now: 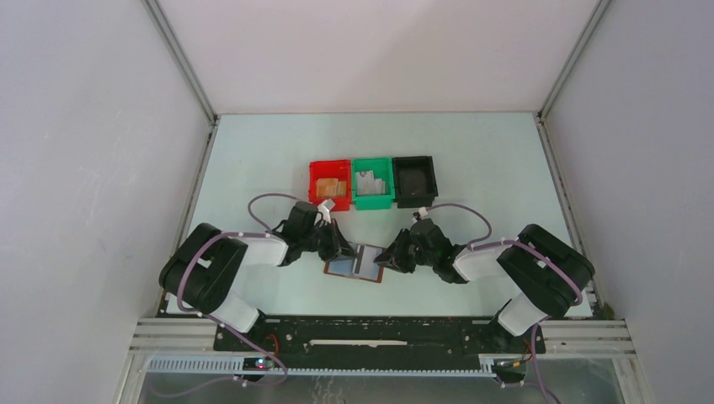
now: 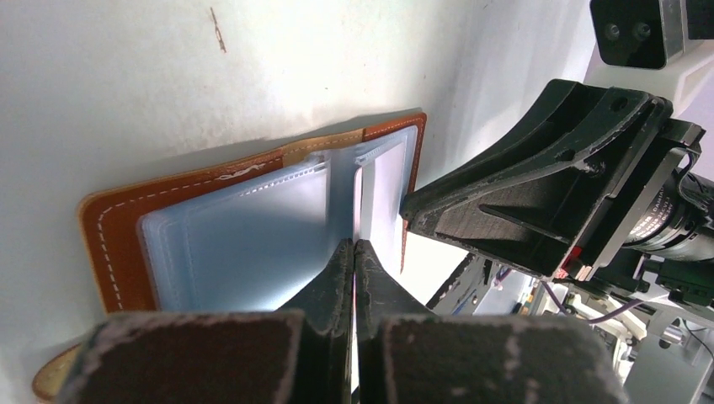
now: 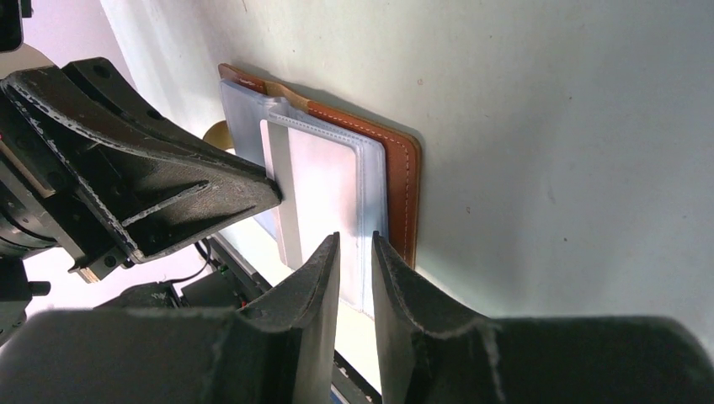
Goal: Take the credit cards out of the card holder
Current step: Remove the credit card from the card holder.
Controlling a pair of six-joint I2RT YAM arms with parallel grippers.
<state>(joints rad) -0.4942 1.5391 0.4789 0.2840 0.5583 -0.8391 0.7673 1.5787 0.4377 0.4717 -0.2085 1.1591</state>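
Note:
The card holder [image 1: 355, 263] lies open on the table between my two grippers, brown leather outside, light blue-grey clear sleeves inside [image 2: 236, 236]. My left gripper [image 2: 354, 244] is shut at the wallet's fold, at the edge of a white card with a grey stripe that sticks out of the right sleeve. My right gripper [image 3: 355, 240] is open by a narrow gap, its tips just over the right panel [image 3: 328, 177], with nothing between them. In the top view the left gripper [image 1: 347, 250] and right gripper [image 1: 389, 255] sit at either side of the wallet. No other credit cards show; any are hidden.
Three square bins stand in a row behind the wallet: red [image 1: 329, 183] with tan blocks, green [image 1: 372, 182] with pale pieces, black [image 1: 415, 179]. The two grippers are very close to each other. White walls enclose the table on three sides.

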